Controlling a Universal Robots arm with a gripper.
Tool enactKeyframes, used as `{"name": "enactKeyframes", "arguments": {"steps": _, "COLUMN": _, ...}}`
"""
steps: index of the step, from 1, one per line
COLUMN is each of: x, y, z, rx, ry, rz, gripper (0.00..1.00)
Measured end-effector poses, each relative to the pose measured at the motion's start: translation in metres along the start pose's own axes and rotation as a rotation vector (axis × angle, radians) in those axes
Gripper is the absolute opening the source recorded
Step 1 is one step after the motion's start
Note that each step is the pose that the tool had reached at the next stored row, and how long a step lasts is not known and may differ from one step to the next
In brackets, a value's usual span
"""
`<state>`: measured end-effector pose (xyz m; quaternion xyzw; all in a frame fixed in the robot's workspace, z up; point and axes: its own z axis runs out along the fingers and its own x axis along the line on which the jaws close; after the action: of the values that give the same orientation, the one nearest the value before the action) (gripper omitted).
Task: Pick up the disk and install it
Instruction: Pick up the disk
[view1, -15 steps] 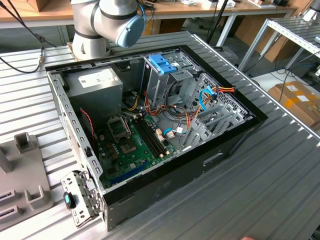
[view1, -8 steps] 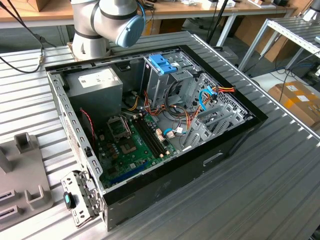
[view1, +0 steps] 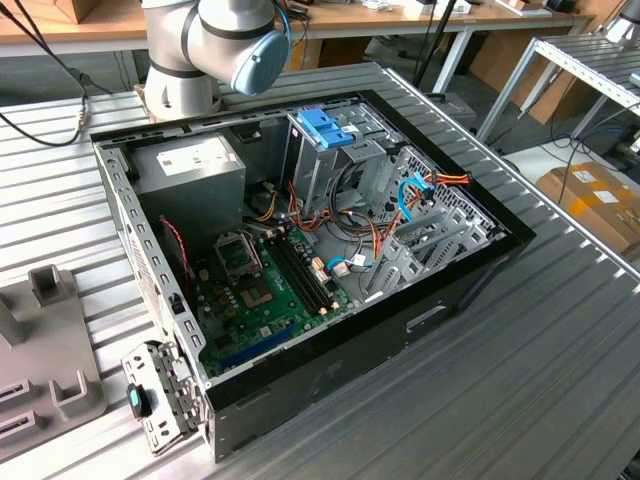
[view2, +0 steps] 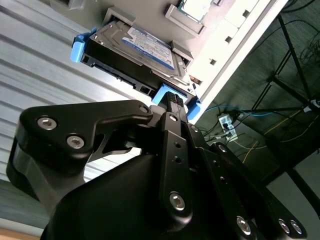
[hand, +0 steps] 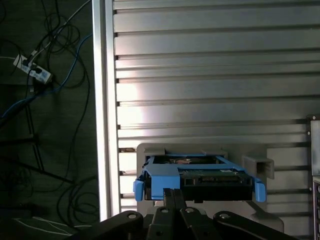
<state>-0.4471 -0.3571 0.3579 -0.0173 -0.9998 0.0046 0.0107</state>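
Exterior view gives us one ribbed metal table (view1: 540, 380), and on it one open computer case (view1: 450, 300) with its board exposed. One grey robot arm (view1: 210, 40) rises at about 11 o'clock from the case. Inside the case, one power supply (view1: 190, 180) sits at 10 o'clock and carries a white label whose print we cannot make out. One grey drive cage (view1: 325, 150) with a blue top stands near 12 o'clock. Grey fixture blocks (view1: 40, 330) lie at 8 o'clock from the case.

In the first wrist view we count one disk (hand: 215, 177), dark with blue side rails. It stands upright in a pale grey holder (hand: 257, 167) on the table, close to the table's edge. The gripper (hand: 174, 191) is right against the disk's near end, with its jaws shut on nothing near the blue front tab. In the second wrist view the disk's face bears one white-and-blue sticker (view2: 150, 42), too small for us to read.
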Motion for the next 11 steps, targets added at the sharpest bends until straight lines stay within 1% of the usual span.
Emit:
{"name": "enactKeyframes", "arguments": {"steps": 4, "x": 0.0, "y": 0.0, "z": 0.0, "rx": 0.0003, "ry": -0.0001, "rz": -0.016, "gripper": 0.11}}
{"name": "enactKeyframes", "arguments": {"steps": 11, "x": 0.0, "y": 0.0, "z": 0.0, "rx": 0.0015, "ry": -0.0007, "rz": -0.073, "gripper": 0.11}}
